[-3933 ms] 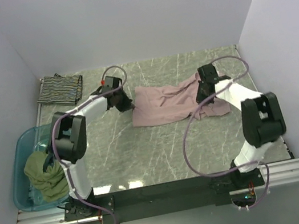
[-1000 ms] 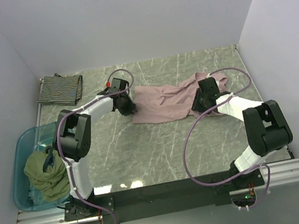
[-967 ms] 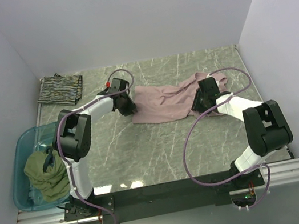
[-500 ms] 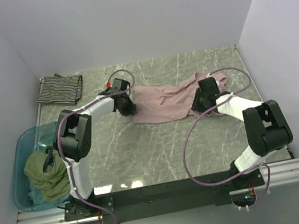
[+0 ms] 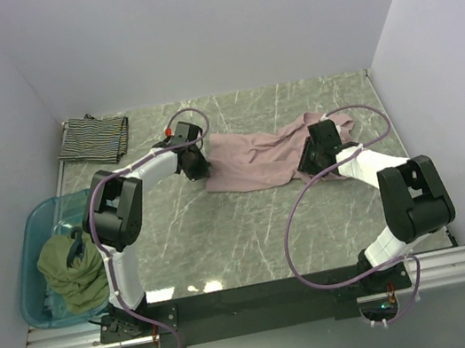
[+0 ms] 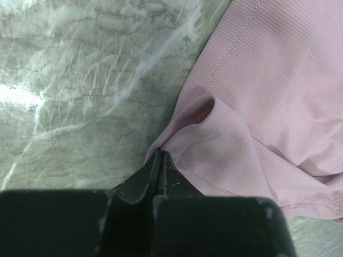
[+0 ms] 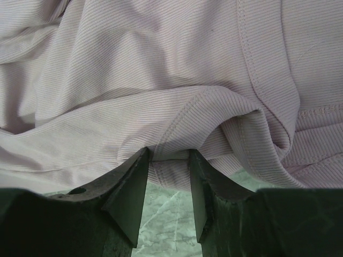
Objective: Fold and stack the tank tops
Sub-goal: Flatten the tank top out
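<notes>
**Desk:** What is the left gripper (image 6: 159, 156) doing at the left end of the pink tank top (image 5: 257, 160)?

**Field:** It is pinching the hem corner, jaws pressed together with the cloth's edge caught at the tips; the garment is lying crumpled across the far middle of the table (image 5: 243, 235), so a corner grip is likely serving to pull it flat.

**Desk:** And the right gripper (image 7: 167, 160)?

**Field:** It is straddling a raised fold at the garment's right end; its fingers (image 7: 131, 184) are standing partly apart, the fold sitting between the tips, nothing clamped yet; closing there would seem to be giving the second hold for spreading.

**Desk:** Where are the others lying?

**Field:** The striped tank top (image 5: 94, 138) is lying folded in the far left corner, seemingly starting the stack; the olive tank top (image 5: 70, 266) is slumping over the blue tub (image 5: 25, 251) at the near left, close beside the left arm.
</notes>
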You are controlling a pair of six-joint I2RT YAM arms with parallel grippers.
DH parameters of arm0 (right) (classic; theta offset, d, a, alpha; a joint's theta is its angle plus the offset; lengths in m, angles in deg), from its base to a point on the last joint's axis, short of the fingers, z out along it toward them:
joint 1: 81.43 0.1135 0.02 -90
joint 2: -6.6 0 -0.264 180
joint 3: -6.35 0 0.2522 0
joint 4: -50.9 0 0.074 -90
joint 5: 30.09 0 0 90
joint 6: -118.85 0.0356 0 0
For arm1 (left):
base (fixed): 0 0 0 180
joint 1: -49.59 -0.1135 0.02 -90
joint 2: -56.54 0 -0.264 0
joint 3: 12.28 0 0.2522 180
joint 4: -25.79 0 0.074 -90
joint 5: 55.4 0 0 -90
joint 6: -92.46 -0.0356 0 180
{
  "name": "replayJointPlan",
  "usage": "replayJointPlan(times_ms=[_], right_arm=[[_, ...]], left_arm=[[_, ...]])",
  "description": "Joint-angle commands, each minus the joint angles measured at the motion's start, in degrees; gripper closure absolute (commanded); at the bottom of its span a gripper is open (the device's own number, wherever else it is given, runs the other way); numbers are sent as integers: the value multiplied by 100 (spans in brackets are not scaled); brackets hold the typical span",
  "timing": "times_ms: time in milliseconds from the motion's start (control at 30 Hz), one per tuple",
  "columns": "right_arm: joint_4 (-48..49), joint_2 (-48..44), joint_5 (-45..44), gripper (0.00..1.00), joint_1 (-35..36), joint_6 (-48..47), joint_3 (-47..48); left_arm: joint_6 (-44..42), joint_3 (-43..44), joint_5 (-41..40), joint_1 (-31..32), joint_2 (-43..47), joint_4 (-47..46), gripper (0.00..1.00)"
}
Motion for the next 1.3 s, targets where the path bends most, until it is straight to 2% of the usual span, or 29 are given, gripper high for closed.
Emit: replayJointPlan(times_ms=[0,433,500,633,833,933,1267], right_arm=[[183,2,-15,56,16,8,72],[174,-86,-41,59,16,8,2],[174,-94,-41,59,16,8,2],[156,-103,-33,59,16,-1,20],[165,-95,-41,59,16,-10,2],[183,-77,-33,59,16,-10,2],[183,-68,-33,59,16,-1,2]], left_arm=[[-58,265,-24,46,107,31,99],[-67,222,-24,46,503,23,99],[-67,239,-41,28,389,75,96],[-67,187,-103,37,230,49,82],[-164,133,-68,37,125,-83,69],[-225,195,-6,46,37,-101,66],[-269,336,-33,55,-192,-65,68]])
